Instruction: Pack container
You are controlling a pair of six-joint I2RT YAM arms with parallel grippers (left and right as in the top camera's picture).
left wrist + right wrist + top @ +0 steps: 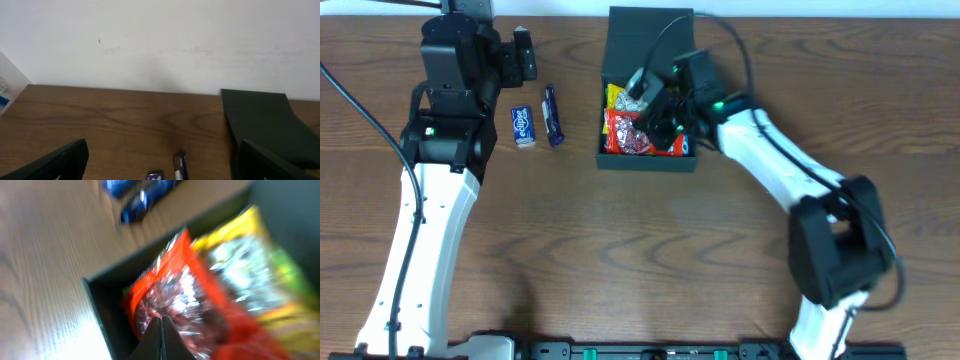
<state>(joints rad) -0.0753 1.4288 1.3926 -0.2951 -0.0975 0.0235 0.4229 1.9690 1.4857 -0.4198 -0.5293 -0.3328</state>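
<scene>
The container (pixel 650 161) is a dark box in the middle of the table, with its flap lid (pixel 642 35) open to the far side. A red snack packet (pixel 628 135) and a yellow one (pixel 617 97) lie inside. My right gripper (pixel 656 112) is over the box, and its fingers (pixel 161 323) are pressed together at the red packet (pixel 195 292), beside the yellow packet (pixel 245 260). The right wrist view is blurred. My left gripper (pixel 525 52) is open and empty at the far left. In its wrist view the container's lid (pixel 260 120) is at the right.
A small blue packet (pixel 524 127) and a blue bar (pixel 553 114) lie on the wood left of the box, below my left gripper (pixel 160 170). They also show in the left wrist view (pixel 155 176) and the right wrist view (pixel 145 200). A white wall stands behind the table.
</scene>
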